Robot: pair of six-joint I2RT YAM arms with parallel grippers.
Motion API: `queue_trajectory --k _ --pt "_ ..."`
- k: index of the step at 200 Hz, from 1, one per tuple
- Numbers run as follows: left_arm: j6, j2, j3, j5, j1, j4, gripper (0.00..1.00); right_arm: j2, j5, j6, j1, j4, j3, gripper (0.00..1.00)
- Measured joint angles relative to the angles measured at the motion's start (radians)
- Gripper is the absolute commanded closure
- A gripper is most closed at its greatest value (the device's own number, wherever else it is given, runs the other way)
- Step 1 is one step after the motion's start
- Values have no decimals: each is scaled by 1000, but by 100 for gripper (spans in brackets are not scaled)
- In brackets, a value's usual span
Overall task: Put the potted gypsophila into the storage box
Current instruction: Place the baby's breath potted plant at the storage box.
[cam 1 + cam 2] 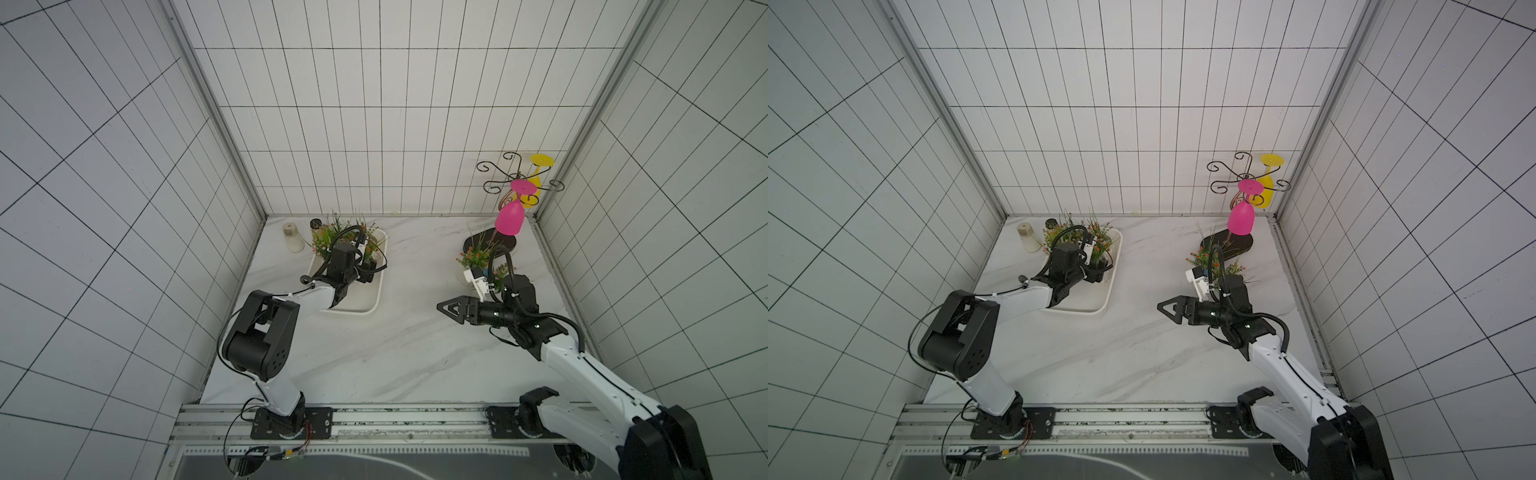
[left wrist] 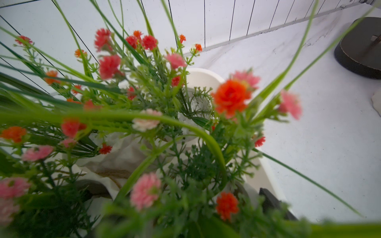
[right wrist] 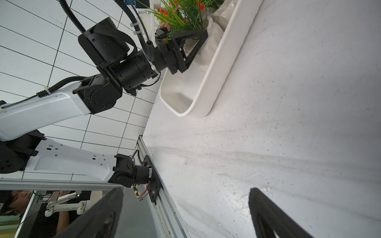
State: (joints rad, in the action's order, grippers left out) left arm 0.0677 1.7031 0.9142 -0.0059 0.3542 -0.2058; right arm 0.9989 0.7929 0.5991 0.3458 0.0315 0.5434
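Note:
The storage box (image 1: 376, 299) (image 1: 1111, 291) is a shallow white tray at the back left of the table. Potted gypsophila (image 1: 332, 239) (image 1: 1059, 237) with orange and pink flowers fill its far end. My left gripper (image 1: 368, 270) (image 1: 1098, 270) (image 3: 191, 39) reaches into the box, jaws wide on either side of a white paper-wrapped pot (image 3: 212, 35). In the left wrist view, flowers (image 2: 231, 96) hide most of the jaws. Another potted gypsophila (image 1: 478, 257) (image 1: 1208, 259) stands on the table at the right. In front of it my right gripper (image 1: 451, 309) (image 1: 1171, 309) (image 3: 186, 191) hangs open and empty.
A cream jar (image 1: 293, 237) and a small dark jar (image 1: 316, 224) stand left of the box. At the back right a wire rack on a black base (image 1: 505, 240) holds a pink goblet (image 1: 510, 220) and a yellow goblet (image 1: 540, 166). Tiled walls enclose the table.

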Motion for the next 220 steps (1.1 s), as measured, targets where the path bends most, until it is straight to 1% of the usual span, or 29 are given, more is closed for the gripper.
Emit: queue_trajectory --k 50,133,188,220 --pt "0 20 16 4 0 0 21 0 0 -1 0 0 0 4" --pt "1 44 38 16 0 -24 5 0 -11 -12 0 -4 0 4" --pt "0 40 45 18 0 -34 3 -33 -33 -41 -1 -49 0 3" --pt "-8 -17 42 18 0 17 3 -71 -42 -54 -13 -67 0 3"
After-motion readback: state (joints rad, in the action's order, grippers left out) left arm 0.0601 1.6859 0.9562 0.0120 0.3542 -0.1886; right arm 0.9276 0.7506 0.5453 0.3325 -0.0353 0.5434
